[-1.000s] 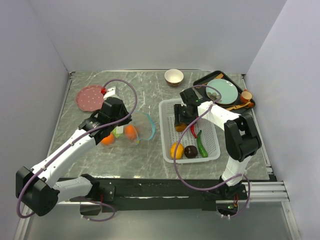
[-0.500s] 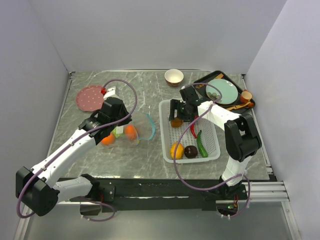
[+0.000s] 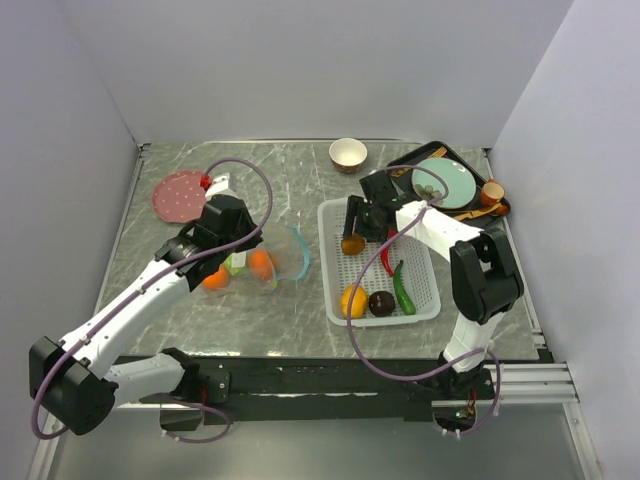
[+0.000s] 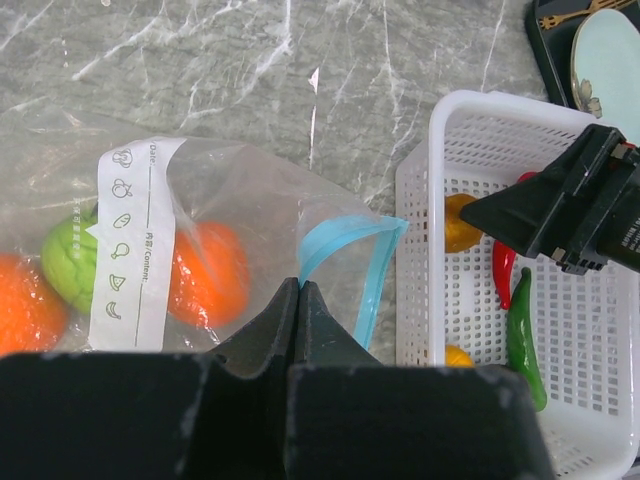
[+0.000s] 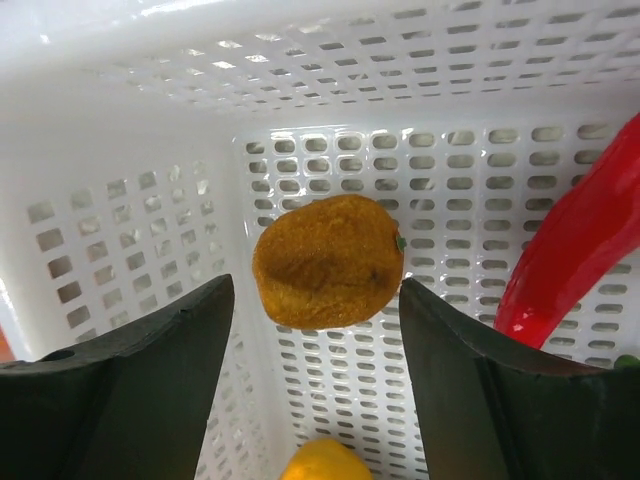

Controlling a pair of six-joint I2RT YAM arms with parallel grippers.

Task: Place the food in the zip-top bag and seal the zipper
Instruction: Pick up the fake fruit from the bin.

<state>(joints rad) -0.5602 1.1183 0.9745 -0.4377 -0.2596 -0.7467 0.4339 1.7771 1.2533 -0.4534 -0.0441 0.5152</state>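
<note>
Left hand (image 4: 298, 287) pinches the zip-top bag (image 4: 250, 190); right hand (image 5: 315, 300) gapes wide around the brown kiwi (image 5: 328, 262)

The clear zip-top bag (image 4: 230, 190) lies on the counter (image 4: 200, 60), and its teal zipper (image 4: 345, 240) stands open in a loop. Inside it are two oranges (image 4: 205, 275) and a green apple (image 4: 68, 262). The brown kiwi (image 5: 328, 262), red chili (image 5: 575, 245), green pepper (image 4: 525, 335), yellow fruit (image 3: 353, 301) and dark round fruit (image 3: 381, 302) are in the white basket (image 4: 432, 170).
</note>
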